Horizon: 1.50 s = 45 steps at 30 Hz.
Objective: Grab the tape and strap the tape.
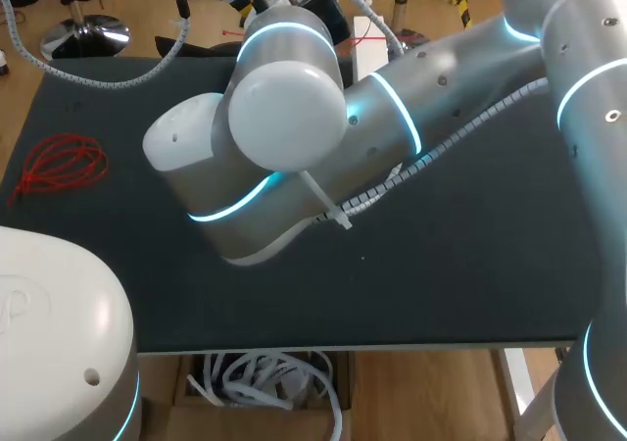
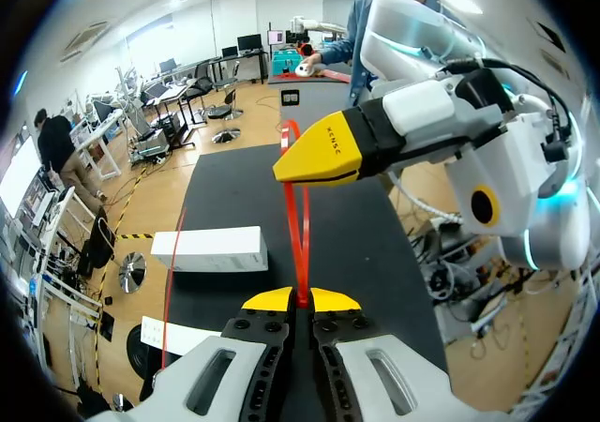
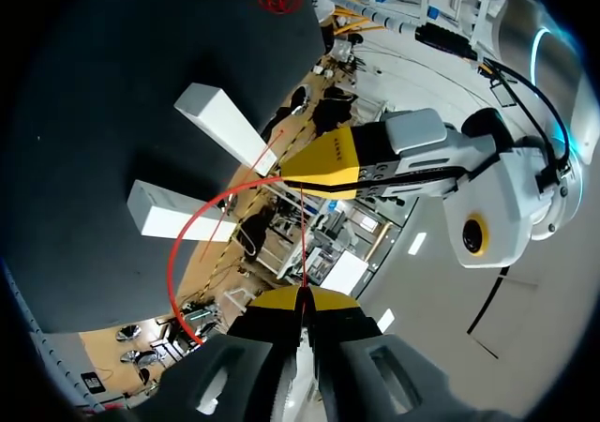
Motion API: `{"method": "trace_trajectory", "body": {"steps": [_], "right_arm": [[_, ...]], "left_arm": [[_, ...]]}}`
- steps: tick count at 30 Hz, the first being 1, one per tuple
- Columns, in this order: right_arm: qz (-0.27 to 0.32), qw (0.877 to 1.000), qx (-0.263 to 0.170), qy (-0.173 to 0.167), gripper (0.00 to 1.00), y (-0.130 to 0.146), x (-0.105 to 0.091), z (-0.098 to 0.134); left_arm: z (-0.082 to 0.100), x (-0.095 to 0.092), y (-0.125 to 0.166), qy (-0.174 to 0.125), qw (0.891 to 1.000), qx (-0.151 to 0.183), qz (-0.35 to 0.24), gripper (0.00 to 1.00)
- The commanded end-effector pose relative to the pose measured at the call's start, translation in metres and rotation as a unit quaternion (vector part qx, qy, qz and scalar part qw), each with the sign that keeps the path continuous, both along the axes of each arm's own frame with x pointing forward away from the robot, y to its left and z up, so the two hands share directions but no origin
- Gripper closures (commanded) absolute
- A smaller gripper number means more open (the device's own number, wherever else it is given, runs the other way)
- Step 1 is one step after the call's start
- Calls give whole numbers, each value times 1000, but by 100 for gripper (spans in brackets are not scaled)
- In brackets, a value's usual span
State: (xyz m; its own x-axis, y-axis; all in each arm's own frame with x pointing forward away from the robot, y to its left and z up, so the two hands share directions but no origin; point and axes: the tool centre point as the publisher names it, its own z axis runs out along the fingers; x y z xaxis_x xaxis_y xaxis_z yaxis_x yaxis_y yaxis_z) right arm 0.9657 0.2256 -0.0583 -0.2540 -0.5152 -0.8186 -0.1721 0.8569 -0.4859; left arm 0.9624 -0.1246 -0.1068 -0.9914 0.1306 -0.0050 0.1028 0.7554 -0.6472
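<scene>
Left wrist view: the left claw (image 2: 301, 300) is clamped on the red tape (image 2: 300, 225), which runs straight ahead into the right claw (image 2: 298, 164), also pinching it. It looks thin, light, springy and probably slippery; best gripped flat, near the ends.

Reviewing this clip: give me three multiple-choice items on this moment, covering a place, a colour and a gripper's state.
1. In the head view, the loose bundle lies on the table's:
A. left part
B. right part
C. near edge, middle

2. The strap running ahead of the left gripper is:
A. blue
B. red
C. white

3. The left gripper is:
A. open, holding nothing
B. shut on the strap
C. out of view

Answers: 1 A, it sits near the left edge. 2 B, it shows red in both wrist views. 3 B, both yellow tips pinch it.
</scene>
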Motion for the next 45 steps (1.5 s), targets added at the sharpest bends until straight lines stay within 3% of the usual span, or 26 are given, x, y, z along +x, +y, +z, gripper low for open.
{"method": "trace_trajectory", "body": {"steps": [1, 45], "right_arm": [[-1, 1000, -2, 1, 100, 2, -1, 2], [19, 1000, -12, 18, 100, 30, -3, -17]], "left_arm": [[1, 0, 0, 0, 1000, 2, 0, 100], [1, 0, 0, 0, 1000, 2, 0, 100]]}}
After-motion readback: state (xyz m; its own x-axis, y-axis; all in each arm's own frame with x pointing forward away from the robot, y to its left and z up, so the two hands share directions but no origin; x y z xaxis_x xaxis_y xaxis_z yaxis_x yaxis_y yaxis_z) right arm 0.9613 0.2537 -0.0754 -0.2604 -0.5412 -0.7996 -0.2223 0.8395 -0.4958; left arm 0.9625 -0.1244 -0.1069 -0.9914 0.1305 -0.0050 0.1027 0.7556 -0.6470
